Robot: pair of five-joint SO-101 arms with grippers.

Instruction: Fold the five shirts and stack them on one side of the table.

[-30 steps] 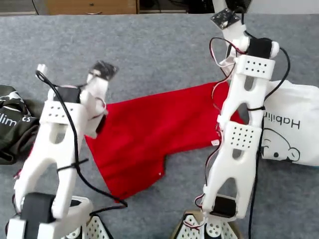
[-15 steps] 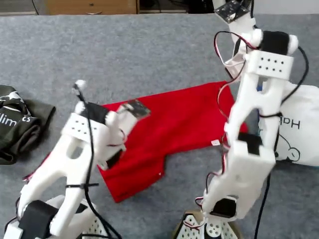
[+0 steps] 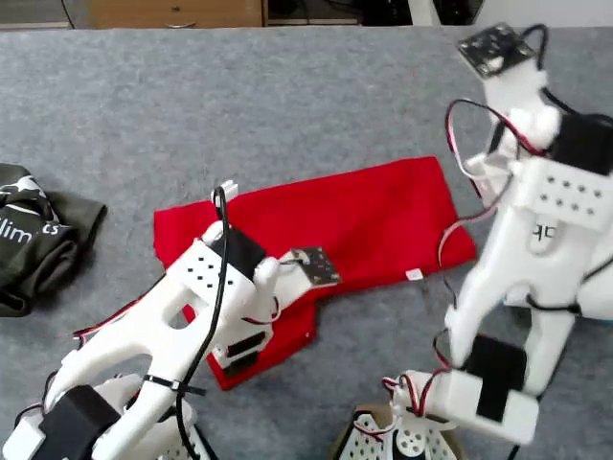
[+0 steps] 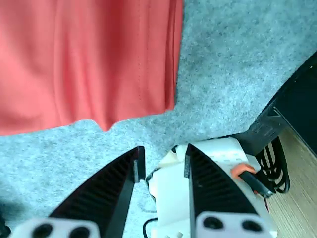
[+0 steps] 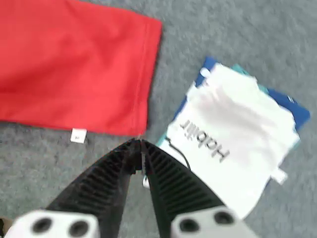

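Note:
A red shirt [image 3: 364, 220] lies spread flat across the middle of the grey table. My left arm [image 3: 220, 278] hangs over its near left part. In the left wrist view my left gripper [image 4: 163, 148] is open with nothing in it, just past the hem of the red shirt [image 4: 89, 59]. My right arm [image 3: 546, 182] stands raised at the right. Its gripper [image 5: 140, 145] is shut on nothing, above the gap between the red shirt's [image 5: 74, 69] corner and a folded white shirt [image 5: 233, 144].
A dark shirt [image 3: 29, 240] lies bunched at the table's left edge. A blue garment [image 5: 207, 67] shows under the white one. Bare grey table [image 3: 239, 115] stretches behind the red shirt. An arm's base [image 4: 208, 163] sits near the wooden front edge.
My left arm has swung right and lower over the red shirt's near part. My right arm has lifted and shifted right, uncovering the shirt's right edge.

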